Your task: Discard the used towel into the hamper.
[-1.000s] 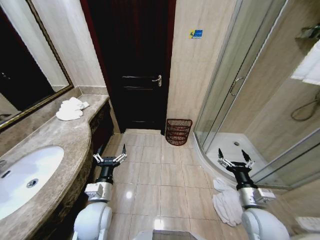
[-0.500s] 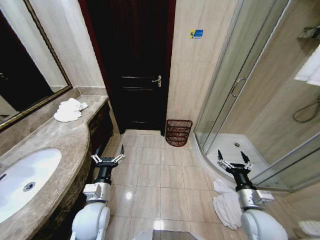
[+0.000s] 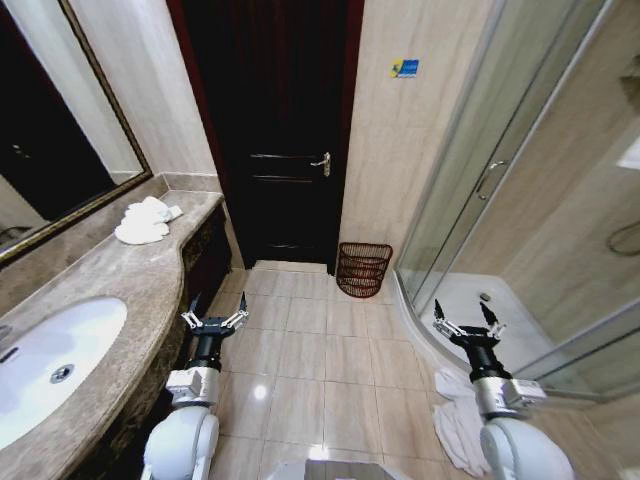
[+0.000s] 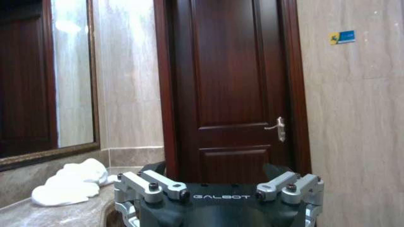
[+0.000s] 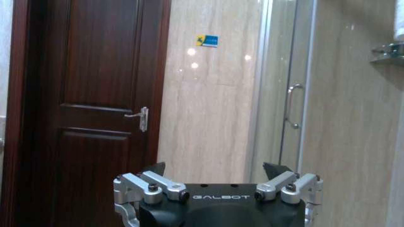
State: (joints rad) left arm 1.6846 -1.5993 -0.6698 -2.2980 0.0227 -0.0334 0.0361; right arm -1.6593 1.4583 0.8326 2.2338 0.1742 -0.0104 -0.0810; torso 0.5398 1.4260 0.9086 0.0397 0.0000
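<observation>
While both arms reach forward well above the floor, the left gripper (image 3: 213, 322) and right gripper (image 3: 468, 322) stand wide open and empty, apparently carried ready. The towel (image 3: 458, 425) lies crumpled beside the right arm. The hamper (image 3: 363, 270) stands between door (image 3: 280, 130) and shower enclosure (image 3: 500, 190), across unobstructed tiles.

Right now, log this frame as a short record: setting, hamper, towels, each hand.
setting: bathroom, dark door ahead, glass shower on the robot's right
hamper: on the floor against the wall between door and shower, upright
towel on floor: white, crumpled, beside the right arm near the shower base
folded towels: on the vanity counter, far end
left hand: open, empty, raised over the tiles
right hand: open, empty, raised
</observation>
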